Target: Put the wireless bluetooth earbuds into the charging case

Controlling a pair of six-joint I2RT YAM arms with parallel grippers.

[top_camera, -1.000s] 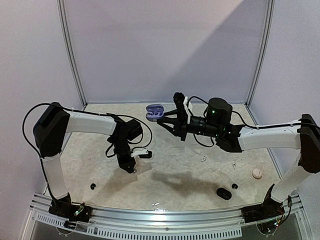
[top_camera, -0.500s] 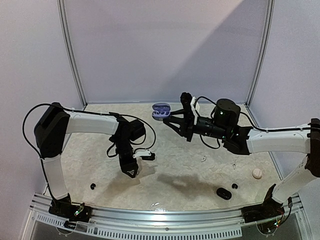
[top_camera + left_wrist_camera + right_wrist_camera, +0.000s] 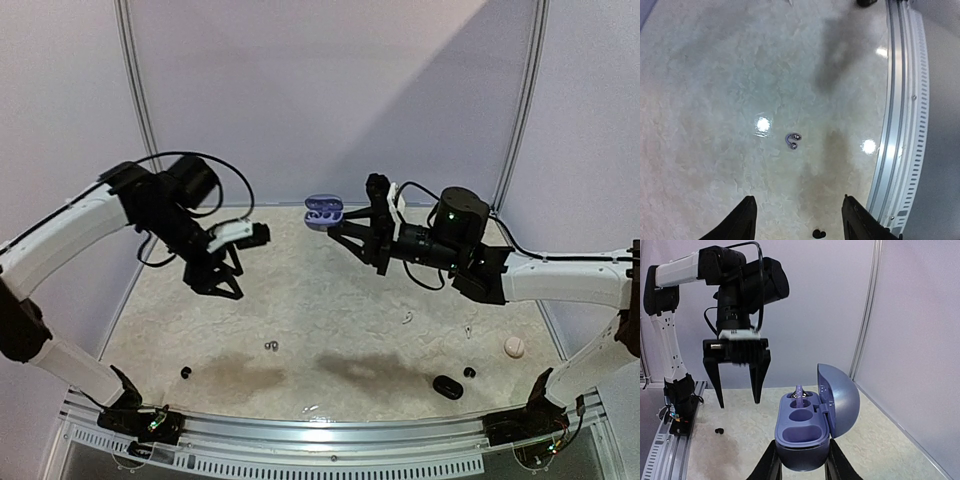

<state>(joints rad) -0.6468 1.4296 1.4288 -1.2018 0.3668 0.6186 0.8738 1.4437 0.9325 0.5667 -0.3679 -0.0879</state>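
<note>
My right gripper (image 3: 801,460) is shut on the blue-purple charging case (image 3: 802,427), held upright in the air with its lid open. One earbud (image 3: 800,392) stands in the far well; the two nearer wells are bare. From above, the case (image 3: 323,212) hangs over the back of the table, held by my right gripper (image 3: 345,222). My left gripper (image 3: 222,290) hangs open and holds nothing, high above the table's left side and left of the case. Below it a small purple hooked earbud (image 3: 793,141) lies loose on the table. A black bud (image 3: 818,233) lies nearer the front rail.
Two white earbuds (image 3: 408,320) (image 3: 468,330) lie on the right of the table. A black case (image 3: 447,386), a small black bud (image 3: 469,372) and a beige round case (image 3: 514,346) sit near the front right. A metal rail (image 3: 895,125) runs along the front edge.
My left gripper opened, rose from the table and swung back to the left, leaving the purple earbud lying where it had been. The right gripper carried the case slightly right and back.
</note>
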